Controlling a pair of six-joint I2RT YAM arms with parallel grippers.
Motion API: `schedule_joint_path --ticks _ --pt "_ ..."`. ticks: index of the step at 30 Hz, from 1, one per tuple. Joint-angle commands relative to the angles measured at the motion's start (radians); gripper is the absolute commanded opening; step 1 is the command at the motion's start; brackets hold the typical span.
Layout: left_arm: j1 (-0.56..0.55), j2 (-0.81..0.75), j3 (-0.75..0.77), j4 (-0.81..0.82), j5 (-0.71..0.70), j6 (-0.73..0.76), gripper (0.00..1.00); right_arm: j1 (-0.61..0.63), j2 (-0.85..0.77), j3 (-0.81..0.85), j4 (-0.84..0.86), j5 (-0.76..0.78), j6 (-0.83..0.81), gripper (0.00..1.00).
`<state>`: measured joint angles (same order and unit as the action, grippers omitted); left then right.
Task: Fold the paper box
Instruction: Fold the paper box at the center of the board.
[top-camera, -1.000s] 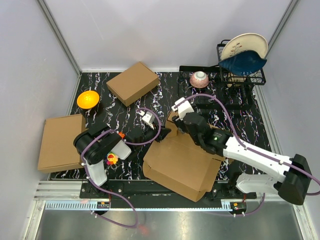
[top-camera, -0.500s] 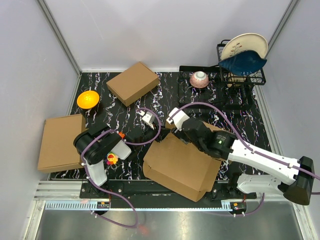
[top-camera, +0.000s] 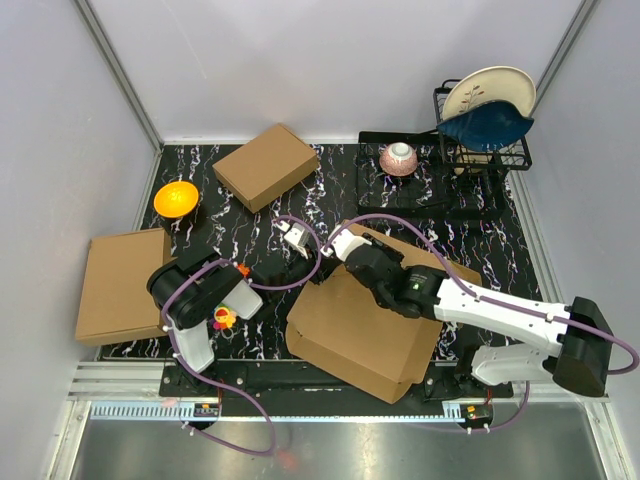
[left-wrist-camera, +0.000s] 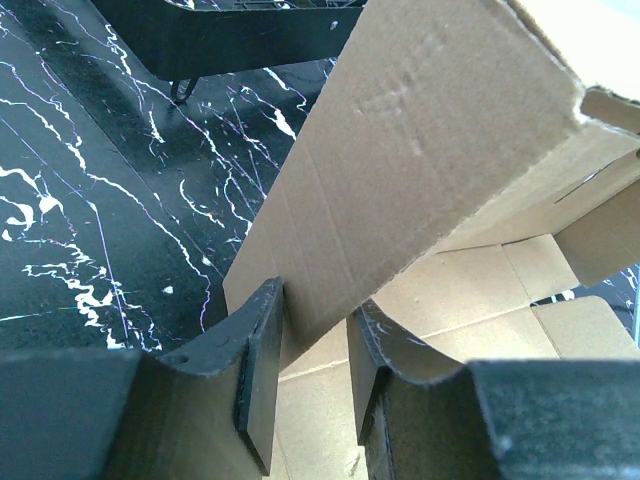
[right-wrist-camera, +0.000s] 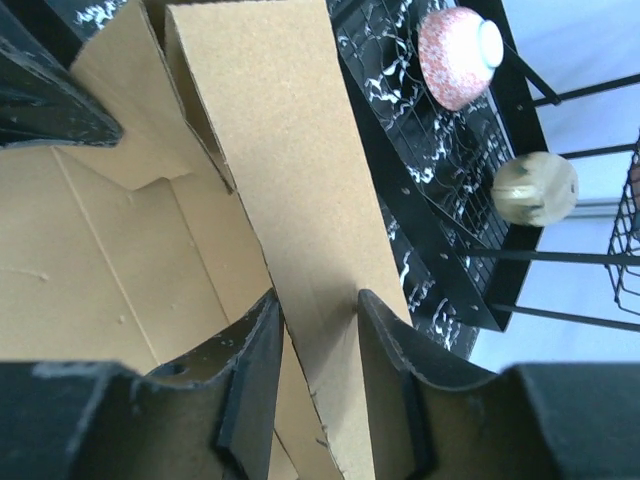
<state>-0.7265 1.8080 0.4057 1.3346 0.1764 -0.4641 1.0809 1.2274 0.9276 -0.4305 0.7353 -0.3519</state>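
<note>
**A:** Where is the paper box (top-camera: 360, 325) found?

**B:** At the lower middle of the top view, just beyond the arm bases. It is spread on the marbled table (top-camera: 250, 195), partly folded.

**A:** And at its far edge?

**B:** A raised wall stands between the left gripper's open fingers, as seen in the left wrist view. A standing panel is straddled by the right gripper (right-wrist-camera: 318, 335), but whether it is pinched cannot be told.

**A:** Which step is judged to be in hand?

**B:** The raising of the side walls. Next, a firm hold by the right fingers is called for. Then the panel can be brought upright and its tabs tucked into the slits.
</note>
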Motion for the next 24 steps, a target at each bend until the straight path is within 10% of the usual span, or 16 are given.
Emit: schedule_joint_path --ticks 1,8,24 --pt "-0.005 -0.016 0.002 0.331 0.034 -0.007 0.32 0.007 0.015 -0.006 0.101 0.099 -0.041 0.38" --pt "-0.005 -0.056 -0.004 0.331 0.038 -0.004 0.49 0.008 0.004 -0.015 0.105 0.081 -0.036 0.2" --pt "-0.005 -0.133 0.038 0.275 0.009 0.004 0.61 0.036 0.029 -0.032 0.084 0.042 -0.015 0.19"
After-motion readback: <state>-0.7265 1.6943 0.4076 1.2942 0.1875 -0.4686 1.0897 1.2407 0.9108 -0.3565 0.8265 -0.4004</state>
